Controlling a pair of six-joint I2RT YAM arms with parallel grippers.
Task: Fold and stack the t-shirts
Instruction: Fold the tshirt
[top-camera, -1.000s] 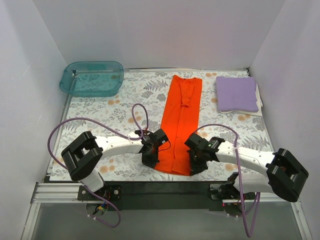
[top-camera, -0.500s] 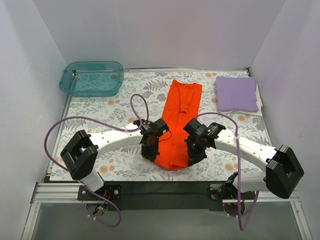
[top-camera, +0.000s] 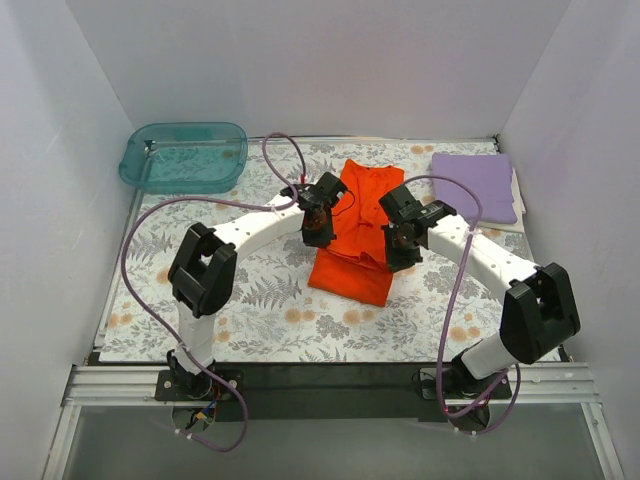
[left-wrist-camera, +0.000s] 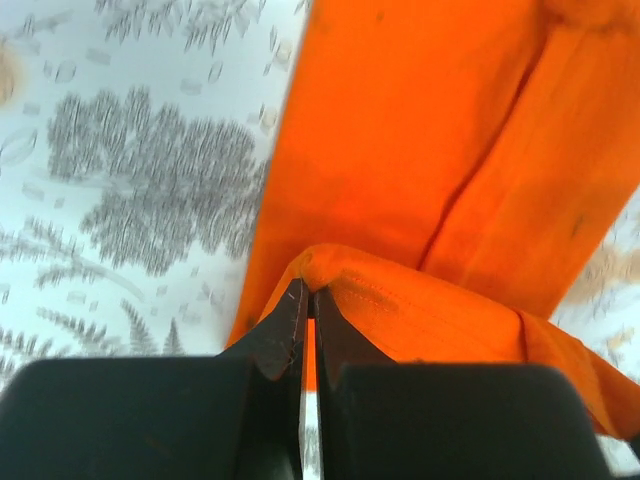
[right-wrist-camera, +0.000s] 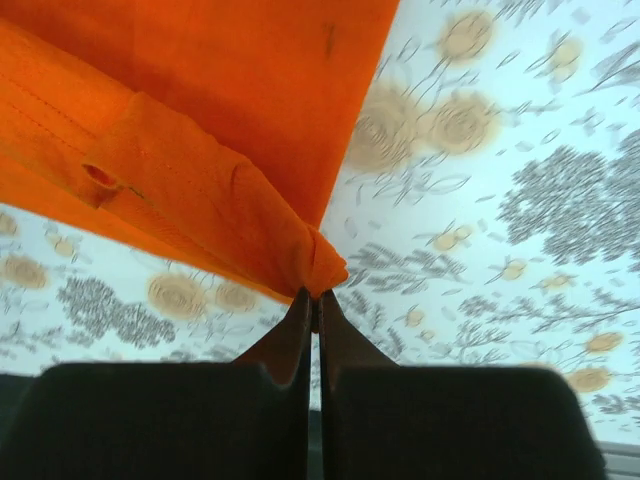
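Observation:
The orange-red t-shirt (top-camera: 355, 235) lies in the middle of the table, its near end lifted and carried back toward its far half. My left gripper (top-camera: 318, 228) is shut on the left corner of that hem (left-wrist-camera: 330, 262). My right gripper (top-camera: 397, 246) is shut on the right corner (right-wrist-camera: 322, 268). Both hold the cloth above the table. The lavender t-shirt (top-camera: 473, 186) lies folded at the far right.
A translucent teal tub (top-camera: 185, 156) stands at the far left corner. The floral tablecloth (top-camera: 250, 310) covers the table. White walls close in the left, back and right sides. Purple cables loop over both arms.
Both grippers have moved from the near edge toward the far side, carrying the orange shirt's near hem up and over, so the long strip is now partly doubled over.

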